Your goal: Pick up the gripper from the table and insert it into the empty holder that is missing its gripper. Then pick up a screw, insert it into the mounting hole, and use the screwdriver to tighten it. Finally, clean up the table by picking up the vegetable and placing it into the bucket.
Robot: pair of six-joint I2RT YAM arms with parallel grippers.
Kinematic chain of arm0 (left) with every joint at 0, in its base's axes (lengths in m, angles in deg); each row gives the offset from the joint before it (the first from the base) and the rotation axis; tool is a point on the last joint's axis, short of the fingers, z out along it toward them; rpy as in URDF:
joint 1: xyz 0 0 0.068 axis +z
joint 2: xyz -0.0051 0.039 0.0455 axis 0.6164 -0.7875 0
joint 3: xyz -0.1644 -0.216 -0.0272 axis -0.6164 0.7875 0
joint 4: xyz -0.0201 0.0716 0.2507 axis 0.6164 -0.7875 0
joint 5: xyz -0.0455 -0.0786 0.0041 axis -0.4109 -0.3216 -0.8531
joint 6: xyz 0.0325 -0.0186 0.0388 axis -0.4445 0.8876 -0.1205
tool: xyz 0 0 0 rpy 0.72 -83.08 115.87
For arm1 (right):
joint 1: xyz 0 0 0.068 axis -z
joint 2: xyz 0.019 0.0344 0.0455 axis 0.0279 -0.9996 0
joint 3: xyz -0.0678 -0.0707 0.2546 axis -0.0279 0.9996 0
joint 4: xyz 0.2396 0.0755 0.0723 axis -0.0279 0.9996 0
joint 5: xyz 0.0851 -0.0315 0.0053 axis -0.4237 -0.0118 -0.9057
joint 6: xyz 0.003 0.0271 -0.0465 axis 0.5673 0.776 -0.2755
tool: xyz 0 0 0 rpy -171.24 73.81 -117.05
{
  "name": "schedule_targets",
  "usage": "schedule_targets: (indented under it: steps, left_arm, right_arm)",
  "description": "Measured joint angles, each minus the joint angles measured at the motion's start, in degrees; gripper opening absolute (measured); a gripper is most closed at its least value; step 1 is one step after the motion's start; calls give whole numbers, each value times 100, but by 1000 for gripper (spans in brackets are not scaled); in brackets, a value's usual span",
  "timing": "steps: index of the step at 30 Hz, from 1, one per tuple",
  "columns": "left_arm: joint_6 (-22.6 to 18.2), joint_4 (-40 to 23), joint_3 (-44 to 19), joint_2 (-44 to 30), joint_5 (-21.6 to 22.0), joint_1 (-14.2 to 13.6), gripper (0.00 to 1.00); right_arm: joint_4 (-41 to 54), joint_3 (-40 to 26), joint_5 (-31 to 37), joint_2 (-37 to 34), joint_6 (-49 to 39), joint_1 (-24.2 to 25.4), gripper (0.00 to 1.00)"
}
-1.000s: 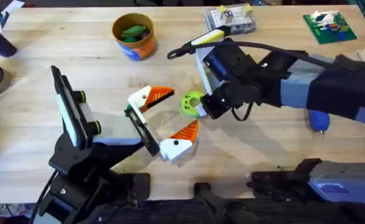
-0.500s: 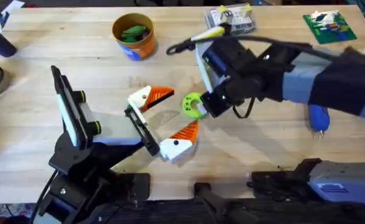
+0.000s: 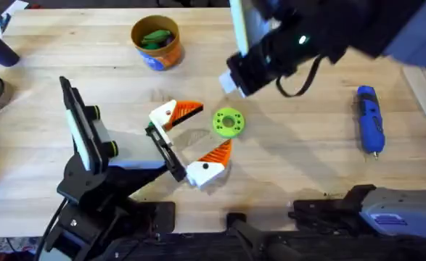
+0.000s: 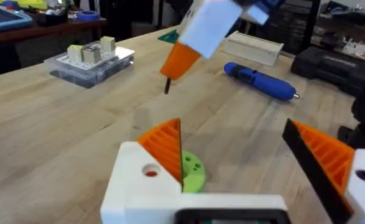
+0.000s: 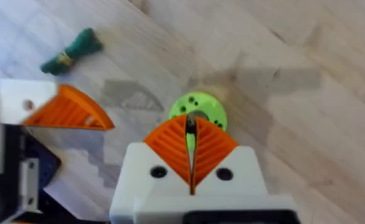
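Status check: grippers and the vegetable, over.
Left gripper open, beside vegetable. Right gripper up off table, shut on thin dark pin. Vegetable flat on table, not in bucket.

green ring on the table (image 3: 300, 167), between the left gripper (image 3: 189, 141) fingers and just right of them; right gripper (image 3: 228, 81) above and behind it; screwdriver (image 3: 368, 128) far right; bucket (image 3: 157, 41) rear left
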Motion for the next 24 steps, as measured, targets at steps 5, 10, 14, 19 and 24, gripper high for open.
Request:
schedule_targets:
  steps: [5, 10, 14, 19, 24]
  left_arm:
    - [0, 0, 0, 0, 0, 0, 990]
    - [0, 0, 0, 0, 2, 0, 990]
    - [0, 0, 0, 0, 0, 0, 990]
    - [0, 0, 0, 0, 2, 0, 990]
    - [0, 0, 0, 0, 1, 0, 990]
  right_arm:
    - [406, -818, 4, -27, 0, -77, 7]
    - [728, -1734, -1, -413, -14, -494, 7]
    - [963, -2270, -20, -858, -75, -888, 7]
    - [1052, -2466, -28, -1165, -158, -1299, 7]
    - [1062, -2471, -117, -1247, -204, -1564, 7]
